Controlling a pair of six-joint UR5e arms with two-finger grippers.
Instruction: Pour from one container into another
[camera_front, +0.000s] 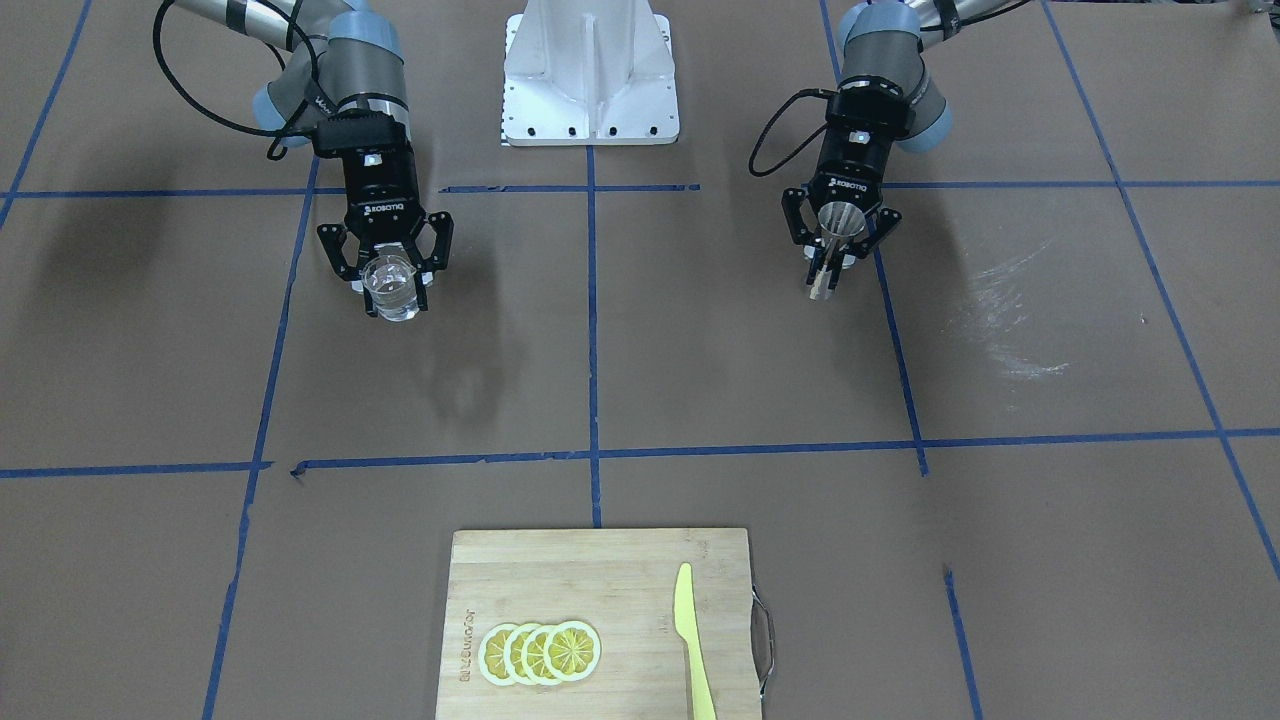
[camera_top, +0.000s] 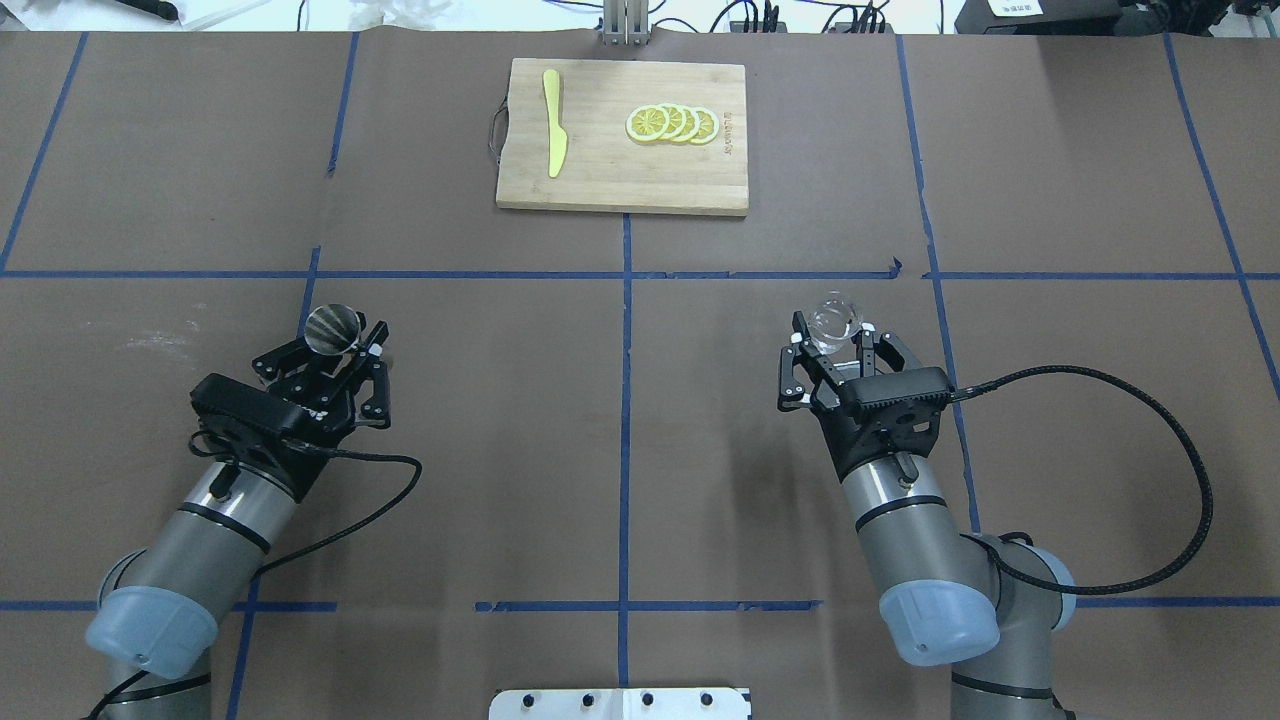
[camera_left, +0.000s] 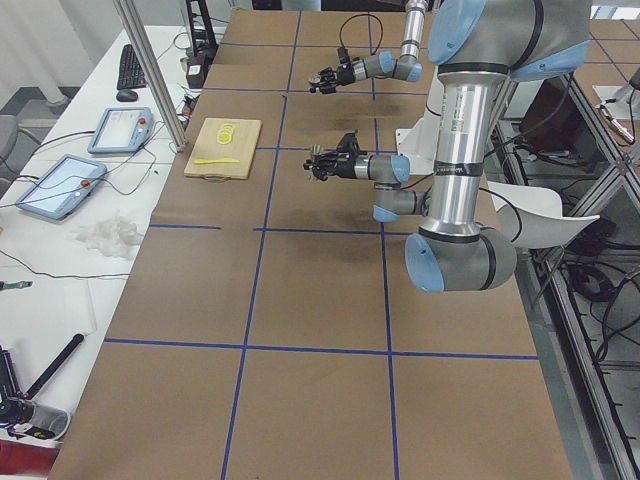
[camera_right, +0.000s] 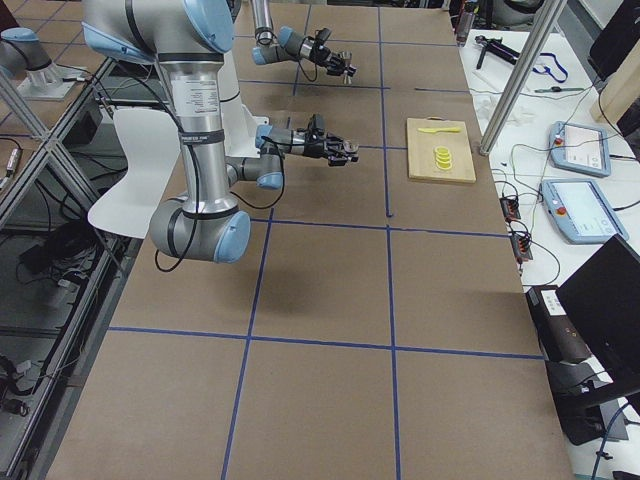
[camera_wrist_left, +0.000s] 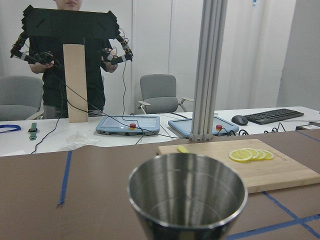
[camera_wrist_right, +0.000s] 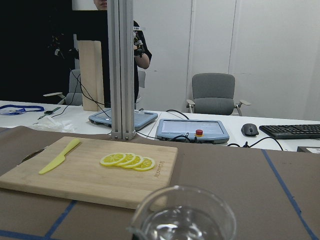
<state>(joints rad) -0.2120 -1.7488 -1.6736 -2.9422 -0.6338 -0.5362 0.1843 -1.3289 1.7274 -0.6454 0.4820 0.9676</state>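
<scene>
Base of jigger (camera_wrist_left: 187, 195) out of view.

"ROBOTIQ" in white on the body of each arm's end effector – the right end effector (camera_front: 396, 284) and the left end effector (camera_front: 835, 262). The cutting board (camera_front: 600, 580) bears a burnt-in brand at 9 o'clock – unreadable.

It was a robotics lab: a brown-papered desk (camera_top: 450, 400) gridded with blue tape (camera_top: 626, 400), control pendants (camera_left: 118, 130) and a keyboard (camera_left: 131, 66) along the side view's left edge, and a grey office chair (camera_wrist_right: 214, 94) beyond.

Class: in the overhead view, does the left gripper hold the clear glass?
No, the left gripper holds the steel jigger; the right gripper holds the glass.
</scene>
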